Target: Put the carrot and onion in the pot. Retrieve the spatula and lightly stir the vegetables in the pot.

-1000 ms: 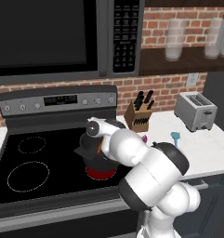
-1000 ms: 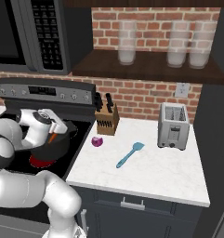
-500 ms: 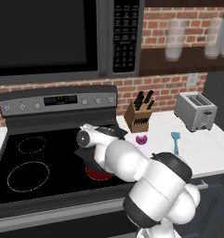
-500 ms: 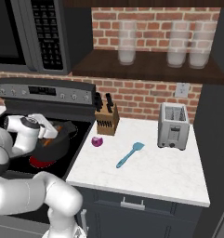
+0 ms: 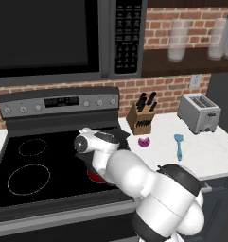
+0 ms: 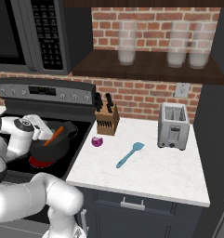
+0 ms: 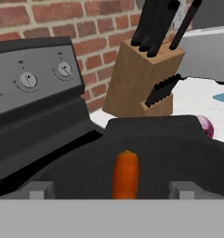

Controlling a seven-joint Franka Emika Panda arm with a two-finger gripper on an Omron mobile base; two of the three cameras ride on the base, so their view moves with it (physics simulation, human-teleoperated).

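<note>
Right base view had the black stove (image 6: 20,153) filling my left, the white marble surface (image 6: 150,172) spread to its right, and a microwave (image 6: 34,35) hung above. My white arm reached low over the cooktop, where the pot (image 6: 50,145) sat on a burner that glowed red beneath it. The carrot (image 6: 54,136) leaned tilted inside the pot, its upper end poking above the rim. In the hand view the same carrot (image 7: 126,174) stood between my two finger tips without touching either, and the pot (image 7: 178,153) wall curved dark behind it. My claw (image 7: 110,189) was spread wide and released, gripping nothing.

Farther right on the surface stood a silver toaster (image 6: 173,125), near the brick wall. A wooden knife block (image 6: 107,118) with black handles sat at the surface's left end, just beside the stove. The spatula (image 6: 129,154) lay flat in the open middle of the surface, its light-blue blade toward the toaster, well apart from the pot. The onion (image 6: 97,141) rested on the surface in front of the knife block, between the pot and the spatula, outside the pot. In the left base view the onion (image 5: 144,142) sat just right of my arm, and the spatula (image 5: 178,145) lay farther right.
</note>
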